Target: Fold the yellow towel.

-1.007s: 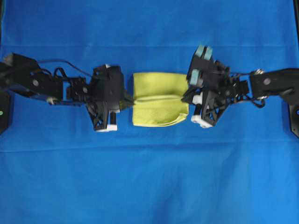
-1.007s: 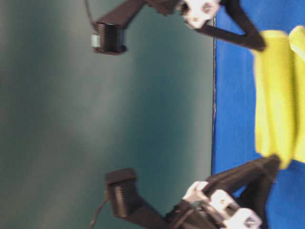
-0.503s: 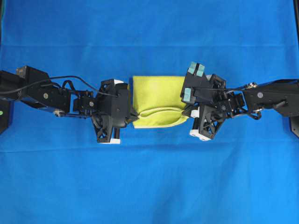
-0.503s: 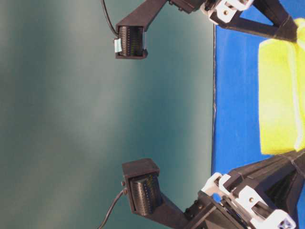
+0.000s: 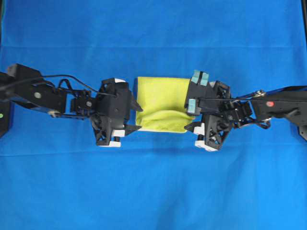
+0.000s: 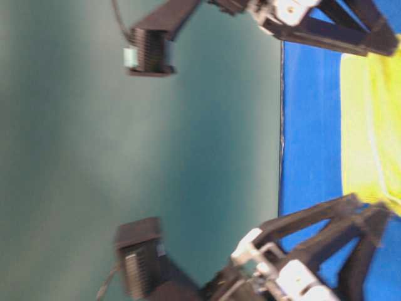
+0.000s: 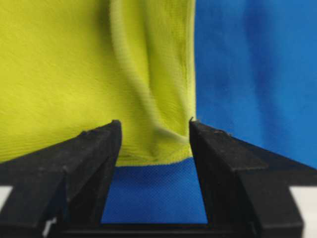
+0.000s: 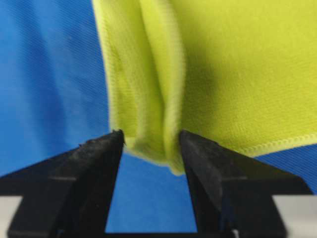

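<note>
The yellow towel (image 5: 160, 103) lies folded on the blue table cover between my two grippers, its upper layer rumpled along the near edge. My left gripper (image 5: 135, 118) stands open at the towel's left near corner. In the left wrist view the towel (image 7: 74, 74) has that corner resting between the spread jaws of the left gripper (image 7: 153, 130), unpinched. My right gripper (image 5: 189, 120) is open at the right near corner. In the right wrist view a bunched fold of the towel (image 8: 237, 74) sits loose between the tips of the right gripper (image 8: 151, 138).
The blue cover (image 5: 153, 191) spreads over the whole table. Both black arms (image 5: 43, 93) (image 5: 283, 103) reach in from the sides. The table-level view shows the towel (image 6: 369, 125) near the cover's edge, against a dark green backdrop.
Both grippers carried the towel's edge toward the near side, laid it down, and opened. The raised ridge across the towel's middle has gone, and the top layer now rests on the lower one.
</note>
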`<control>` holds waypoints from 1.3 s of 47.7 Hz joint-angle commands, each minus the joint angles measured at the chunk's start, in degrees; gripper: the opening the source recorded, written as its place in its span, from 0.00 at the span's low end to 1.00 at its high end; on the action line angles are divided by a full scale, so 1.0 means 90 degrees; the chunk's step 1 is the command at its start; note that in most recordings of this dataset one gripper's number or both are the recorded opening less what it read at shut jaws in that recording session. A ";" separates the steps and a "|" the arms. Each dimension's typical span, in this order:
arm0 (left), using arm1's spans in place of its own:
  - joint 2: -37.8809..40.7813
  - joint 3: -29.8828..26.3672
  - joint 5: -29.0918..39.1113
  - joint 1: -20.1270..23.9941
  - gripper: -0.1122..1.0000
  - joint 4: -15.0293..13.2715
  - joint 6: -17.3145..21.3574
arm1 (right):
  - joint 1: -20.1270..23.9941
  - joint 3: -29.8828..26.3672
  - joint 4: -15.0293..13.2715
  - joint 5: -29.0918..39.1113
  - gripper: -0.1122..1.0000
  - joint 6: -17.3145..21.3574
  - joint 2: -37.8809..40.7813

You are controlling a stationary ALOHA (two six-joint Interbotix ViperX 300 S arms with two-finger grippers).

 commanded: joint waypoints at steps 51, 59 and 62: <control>-0.6855 0.3311 0.1045 -0.0029 0.56 -0.0010 -0.0117 | -0.0420 0.2588 -0.0977 0.0195 0.59 -0.0029 -0.6094; -0.7412 0.3623 0.1270 -0.0029 0.54 0.0000 -0.0127 | -0.0752 0.3350 -0.0996 -0.0410 0.59 -0.0029 -0.6670; -0.7529 0.3721 0.1260 -0.0029 0.54 -0.0010 -0.0127 | -0.0938 0.3613 -0.0977 -0.0576 0.59 -0.0010 -0.6865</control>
